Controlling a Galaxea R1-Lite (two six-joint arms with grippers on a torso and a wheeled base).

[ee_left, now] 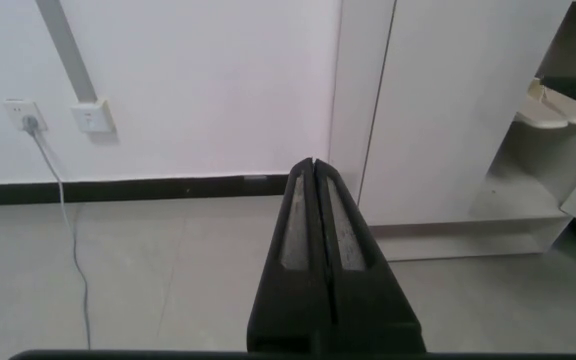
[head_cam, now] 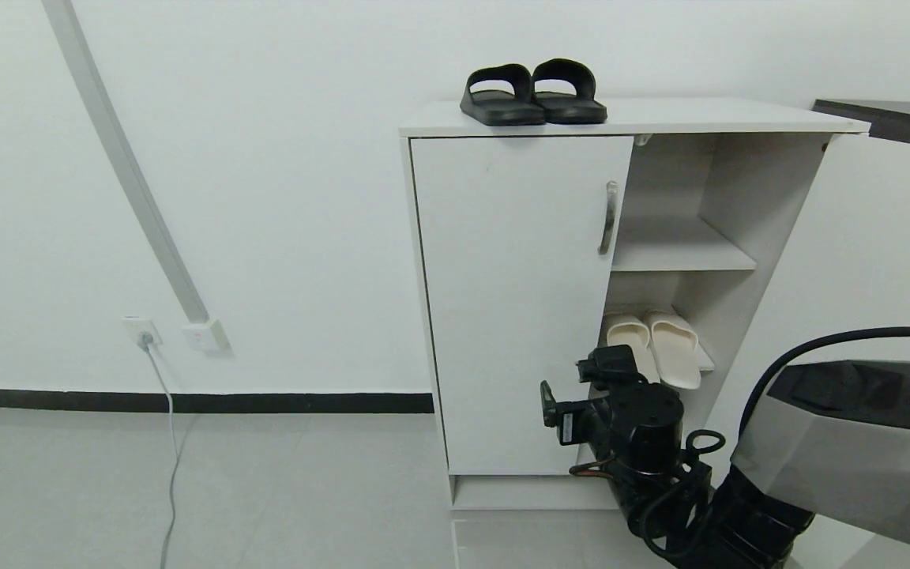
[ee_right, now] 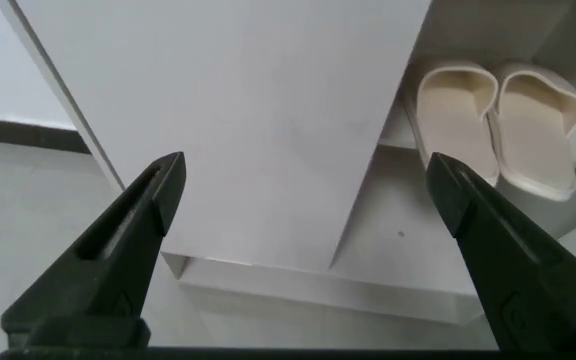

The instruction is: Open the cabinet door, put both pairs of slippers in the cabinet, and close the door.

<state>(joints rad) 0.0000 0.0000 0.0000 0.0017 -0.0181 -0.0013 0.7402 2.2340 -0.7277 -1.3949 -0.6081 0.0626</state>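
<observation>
Blk slippers [head_cam: 534, 93] sat on top of the cabinet [head_cam: 518, 316], well above & a bit left of the R pincer [ee_right: 305, 165], which hung spread low by the white slippers [head_cam: 655, 348] already inside. Blk pair's long axes ran front-to-back. R arm looked nearer, as the L pincer [ee_left: 314, 170] was pressed together off to the side.

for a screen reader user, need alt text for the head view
A white cabinet stands against a wall with its right door swung open; white slippers sit on a lower shelf inside, black slippers on top. The robot's right hand is low before the opening, near the white pair.
</observation>
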